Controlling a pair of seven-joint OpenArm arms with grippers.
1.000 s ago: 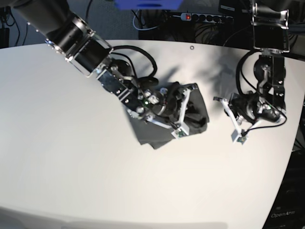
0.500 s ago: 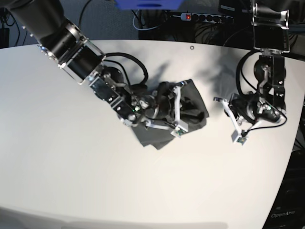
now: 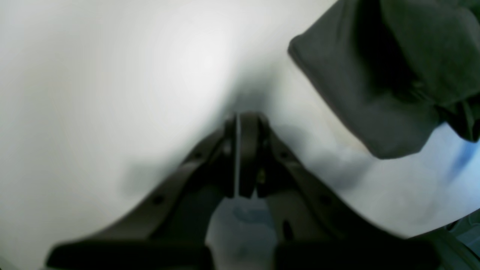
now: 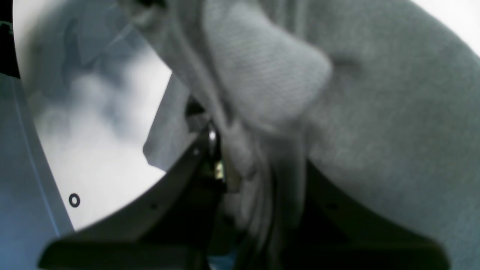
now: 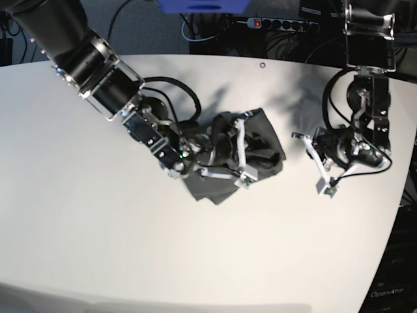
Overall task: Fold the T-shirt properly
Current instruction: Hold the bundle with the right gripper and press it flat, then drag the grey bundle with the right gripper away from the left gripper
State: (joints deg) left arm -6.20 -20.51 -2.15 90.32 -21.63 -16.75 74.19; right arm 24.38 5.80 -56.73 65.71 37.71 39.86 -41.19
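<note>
The dark grey T-shirt (image 5: pixel 268 155) lies bunched and partly folded at mid-table. My right gripper (image 5: pixel 229 145) sits on its left part. In the right wrist view a gathered ridge of the T-shirt (image 4: pixel 375 131) runs down between the fingers, so the right gripper (image 4: pixel 258 176) is shut on the cloth. My left gripper (image 5: pixel 317 155) hovers to the right of the shirt, apart from it. Its fingers are pressed together and hold nothing. From the left wrist, the left gripper (image 3: pixel 238 150) stands over bare table and a rounded fold of the T-shirt (image 3: pixel 375 93) fills the upper right.
The white table (image 5: pixel 130 248) curves away at the near edge. A small black ring (image 5: pixel 262 64) marks the table's far side. Cables and a power strip (image 5: pixel 280 24) lie beyond the far edge.
The right arm has drawn back to the left with the cloth in its grip, so the shirt's upper fold has shifted a little. The left arm has not moved.
</note>
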